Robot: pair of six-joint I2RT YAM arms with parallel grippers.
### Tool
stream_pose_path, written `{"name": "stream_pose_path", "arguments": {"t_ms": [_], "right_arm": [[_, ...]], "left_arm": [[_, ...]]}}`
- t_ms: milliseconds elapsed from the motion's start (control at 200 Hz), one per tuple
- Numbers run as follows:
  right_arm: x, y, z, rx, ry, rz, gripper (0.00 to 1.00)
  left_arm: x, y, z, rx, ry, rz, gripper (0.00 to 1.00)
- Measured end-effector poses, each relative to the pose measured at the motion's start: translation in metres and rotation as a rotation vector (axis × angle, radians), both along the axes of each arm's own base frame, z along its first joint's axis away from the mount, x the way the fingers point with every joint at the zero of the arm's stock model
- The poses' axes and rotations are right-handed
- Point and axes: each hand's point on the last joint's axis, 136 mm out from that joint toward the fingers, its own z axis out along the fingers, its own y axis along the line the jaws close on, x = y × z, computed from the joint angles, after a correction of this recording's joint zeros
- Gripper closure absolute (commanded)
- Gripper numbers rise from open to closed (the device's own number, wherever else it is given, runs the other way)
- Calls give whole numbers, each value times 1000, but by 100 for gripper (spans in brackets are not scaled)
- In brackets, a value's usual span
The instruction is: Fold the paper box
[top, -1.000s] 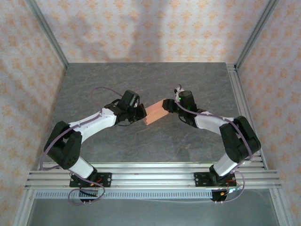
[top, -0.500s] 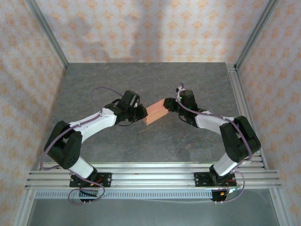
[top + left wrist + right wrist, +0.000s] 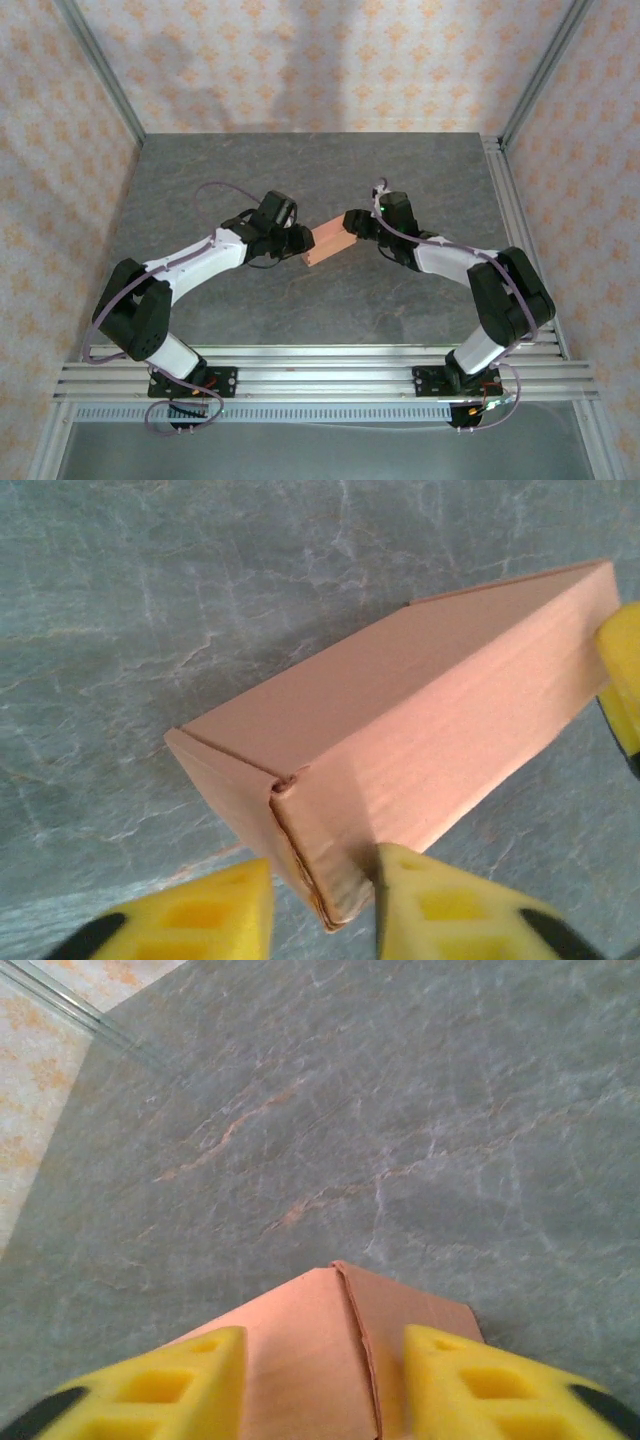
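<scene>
Grey table (image 3: 300, 310); box (image 3: 329, 241) lies flat, looks folded. Left gripper (image 3: 315, 880) straddles one end corner, fingers parted, slack. Right gripper (image 3: 320, 1365) brackets the opposite end, pinch unclear; probably squaring it.

top: overhead, looks down on table (image 3: 300, 300) | wrists: close-up, share paper box (image 3: 400, 710) from opposite ends

The paper box (image 3: 400, 730) is thin matt card, smooth and faintly fibrous. The surface (image 3: 150, 600) looks like dull grey veined stone. The left gripper (image 3: 325, 915) has matt yellow moulded pads (image 3: 200, 915).
</scene>
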Motion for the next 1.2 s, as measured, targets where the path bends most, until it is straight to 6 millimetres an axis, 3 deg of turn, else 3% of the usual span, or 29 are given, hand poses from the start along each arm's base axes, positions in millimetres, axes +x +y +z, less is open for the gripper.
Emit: {"name": "stream_pose_path", "arguments": {"t_ms": [50, 90, 200, 335, 551, 736, 876, 966, 1016, 1066, 1201], "right_arm": [[-2, 2, 1, -3, -2, 9, 35], [-3, 3, 4, -3, -9, 14, 31], [-5, 0, 13, 8, -27, 1, 28], [-6, -12, 25, 17, -53, -40, 27], [-4, -45, 30, 29, -66, -129, 27], [-7, -50, 28, 25, -62, -139, 27], [-10, -51, 24, 20, -54, -140, 28], [-10, -52, 25, 18, -56, -143, 28], [-10, -53, 25, 15, -61, -145, 28], [-10, -54, 26, 13, -65, -147, 28], [-11, -55, 28, 5, -73, -149, 28]], "left_arm": [[-2, 3, -1, 26, 1, -20, 20], [-3, 4, 1, 44, 0, -32, 13], [5, 4, 16, 87, -59, -86, 5], [17, -1, 39, 139, -182, -200, 5], [16, -16, 54, 274, -349, -485, 11], [30, -30, 61, 402, -445, -650, 12], [41, -35, 41, 501, -423, -743, 23], [38, -43, 23, 552, -389, -822, 27], [36, -48, 14, 572, -371, -859, 37], [34, -52, 6, 601, -355, -893, 40], [34, -52, -6, 666, -326, -928, 51]]}}
